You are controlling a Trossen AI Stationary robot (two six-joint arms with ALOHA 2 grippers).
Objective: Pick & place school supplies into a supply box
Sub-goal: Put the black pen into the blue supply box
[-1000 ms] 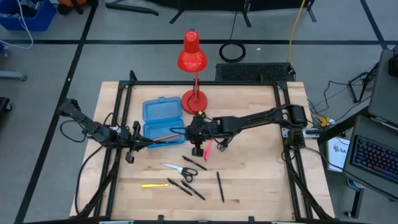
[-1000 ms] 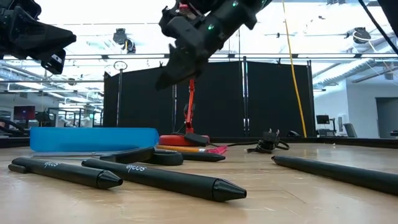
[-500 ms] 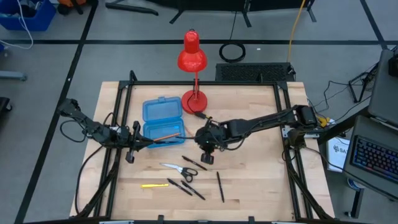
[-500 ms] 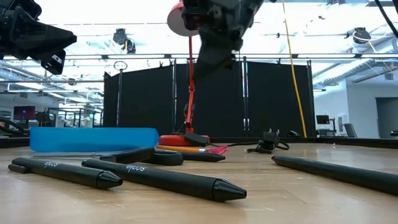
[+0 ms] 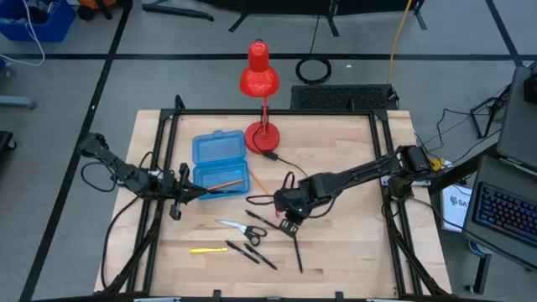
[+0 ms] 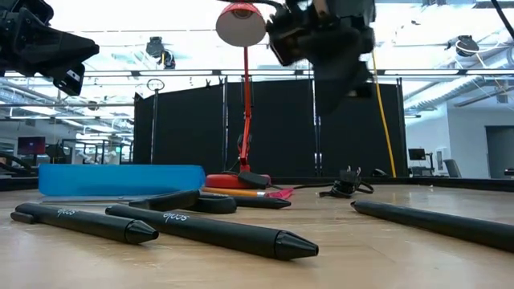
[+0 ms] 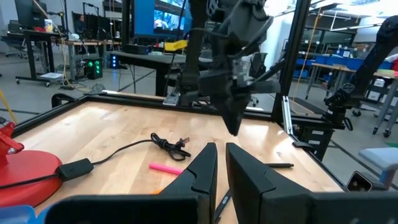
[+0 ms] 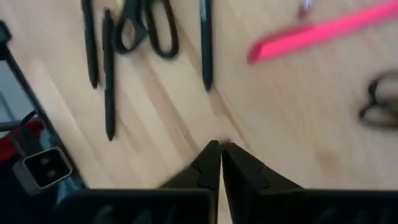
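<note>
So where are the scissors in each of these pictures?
High view: scissors below the picture's centre, on the table.
Low view: black handles, left of centre.
Left wrist view: not in it.
Right wrist view: handles at top.
Shared landmark: black pens alongside.

Blue pencil case [image 5: 220, 158], lid open, orange pencil [image 5: 222, 184] inside; scissors [image 5: 243, 227], black pens [image 5: 297, 251], yellow pencil [image 5: 208, 249] flat on table beside right gripper [image 5: 288, 226].
</note>
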